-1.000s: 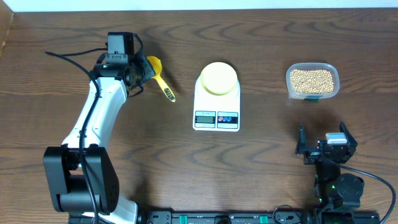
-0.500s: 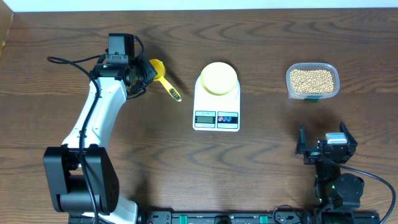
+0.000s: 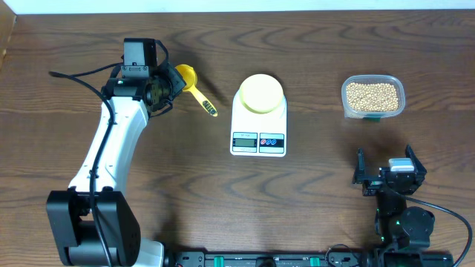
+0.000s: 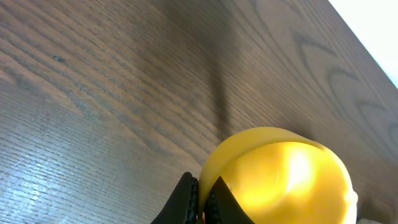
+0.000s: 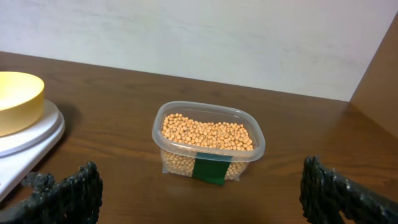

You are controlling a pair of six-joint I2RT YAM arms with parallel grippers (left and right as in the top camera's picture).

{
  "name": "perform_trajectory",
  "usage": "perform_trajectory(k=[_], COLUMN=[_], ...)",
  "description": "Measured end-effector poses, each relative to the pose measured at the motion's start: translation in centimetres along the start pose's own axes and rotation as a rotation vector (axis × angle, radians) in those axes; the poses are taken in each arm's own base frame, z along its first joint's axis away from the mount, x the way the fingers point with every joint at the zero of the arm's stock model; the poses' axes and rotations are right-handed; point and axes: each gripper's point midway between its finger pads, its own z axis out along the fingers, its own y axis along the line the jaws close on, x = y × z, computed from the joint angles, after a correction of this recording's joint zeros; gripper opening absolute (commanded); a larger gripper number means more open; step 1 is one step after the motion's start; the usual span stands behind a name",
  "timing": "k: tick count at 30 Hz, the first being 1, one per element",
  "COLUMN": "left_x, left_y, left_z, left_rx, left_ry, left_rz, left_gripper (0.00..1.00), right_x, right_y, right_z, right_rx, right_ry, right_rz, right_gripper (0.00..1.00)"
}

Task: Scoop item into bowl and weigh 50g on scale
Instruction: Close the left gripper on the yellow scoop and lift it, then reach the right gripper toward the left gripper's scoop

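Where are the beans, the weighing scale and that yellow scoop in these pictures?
beans (image 5: 208, 132), right wrist view, middle of the heap.
scale (image 3: 258, 124), overhead view, white top just above its display.
yellow scoop (image 3: 200, 98), overhead view, its handle.

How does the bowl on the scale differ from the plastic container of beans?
The bowl is round and opaque pale yellow; the container is rounded-rectangular and clear. The bowl sits on the white scale; the container stands on the table. The bowl shows no beans; the container is nearly full of beans. Both are open on top.
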Motion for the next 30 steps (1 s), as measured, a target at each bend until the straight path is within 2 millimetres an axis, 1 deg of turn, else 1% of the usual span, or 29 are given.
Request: perform_trajectory(k=[5, 8, 11, 17, 20, 25, 27, 30], left_x=[0.0, 0.0, -0.2, -0.7, -0.8, -0.8, -0.8, -0.9], left_y=[0.0, 0.0, -0.2, -0.6, -0.7, -0.8, -0.8, -1.0], left_z=[0.0, 0.0, 0.0, 0.0, 0.0, 0.0, -0.2, -0.6], left_rx=[0.000, 0.001, 0.007, 0.026, 0.029, 0.032, 0.034, 0.044], left_ry=[0.001, 0.000, -0.008, -0.030, -0.033, -0.031, -0.033, -0.040], left_rz=[-0.004, -0.008, -0.009, -0.010, -0.016, -0.026, -0.026, -0.025], left_gripper=[0.08, 0.08, 0.07, 0.07, 0.08, 0.07, 0.08, 0.07], right_x=[-0.1, -0.8, -1.6, -2.1, -3.5, -7.0, -8.5, -10.1], right_y=[0.0, 0.2, 0.7, 2.0, 2.7, 3.3, 3.5, 4.1], right_z=[0.0, 0.0, -0.1, -0.2, -0.4, -0.7, -0.6, -0.1], right_rx=[0.000, -0.014, -0.044, -0.128, -0.181, -0.246, -0.272, -0.323], right_ry=[-0.002, -0.034, -0.067, -0.071, -0.071, -0.056, -0.050, -0.026], right_rz=[0.000, 0.013, 0.037, 0.096, 0.114, 0.127, 0.130, 0.135], right_gripper=[0.99, 0.99, 0.99, 0.99, 0.99, 0.99, 0.99, 0.99])
